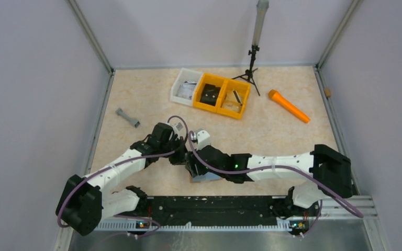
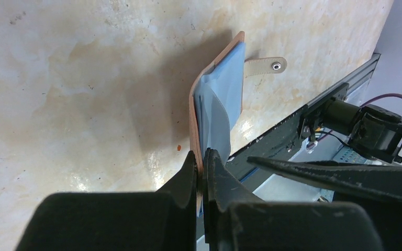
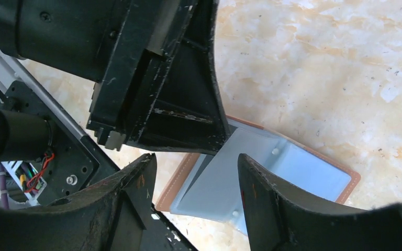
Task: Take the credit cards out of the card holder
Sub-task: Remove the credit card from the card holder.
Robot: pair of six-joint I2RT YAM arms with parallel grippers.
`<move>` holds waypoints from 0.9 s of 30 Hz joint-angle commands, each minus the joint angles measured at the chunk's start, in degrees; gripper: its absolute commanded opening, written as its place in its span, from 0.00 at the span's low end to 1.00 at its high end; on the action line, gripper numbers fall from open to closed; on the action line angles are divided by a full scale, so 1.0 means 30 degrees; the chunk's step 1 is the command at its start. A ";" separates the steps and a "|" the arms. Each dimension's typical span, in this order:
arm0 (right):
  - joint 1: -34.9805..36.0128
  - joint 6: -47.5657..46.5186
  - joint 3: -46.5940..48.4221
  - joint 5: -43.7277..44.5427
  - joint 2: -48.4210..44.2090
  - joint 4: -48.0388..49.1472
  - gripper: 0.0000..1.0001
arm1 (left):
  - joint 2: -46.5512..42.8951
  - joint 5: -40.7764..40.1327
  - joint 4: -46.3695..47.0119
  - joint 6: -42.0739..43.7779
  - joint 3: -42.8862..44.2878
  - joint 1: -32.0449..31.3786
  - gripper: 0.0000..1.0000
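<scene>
Pale marbled-beige table (image 1: 272,136) inside grey walls. Close to its near edge, right at the fingertips of both arms: a small flat folding card holder (image 2: 220,110), reddish-brown and leather-like outside, pale blue-grey inside. Opened like a book, held up off the table. Pinched at its rim by the left fingers (image 2: 214,170), clenched tight with only the leather between them. Beyond those fingertips, just beside the holder: a small beige tab (image 2: 264,65) with a metal snap. Spread wide above the holder, the right fingers (image 3: 248,178), grasping nothing, blue-grey lining showing in the gap between them. Contact between their tips and the lining: cannot tell. Of the credit cards, nothing to be told apart from the blue-grey pocket layers. Well beyond both sets of fingers, toward the far wall: a white open plastic bin (image 1: 184,86) touching a pair of yellow plastic bins (image 1: 222,94), a black tripod stand (image 1: 251,68) behind them. Far to the right of the fingers, an orange tapered cylinder (image 1: 289,105) lying flat; to the left, a small grey dumbbell-shaped piece (image 1: 127,117).
</scene>
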 commanded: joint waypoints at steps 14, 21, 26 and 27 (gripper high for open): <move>0.0917 0.0486 0.1714 0.4109 0.1660 -0.3002 0.56 | -0.0570 0.0642 0.0965 -0.0190 0.0010 -0.0077 0.00; 0.0896 0.0595 0.2186 0.5099 0.2554 -0.4212 0.56 | -0.0717 0.0639 0.0863 -0.0179 0.0058 -0.0078 0.00; 0.0899 0.0883 0.2683 0.6819 0.2868 -0.6961 0.56 | -0.0732 0.0295 0.0603 -0.0035 0.0081 -0.0069 0.00; 0.0897 0.1037 0.2689 0.7228 0.2905 -0.7658 0.56 | -0.0720 0.0276 0.0572 0.0009 0.0114 -0.0064 0.00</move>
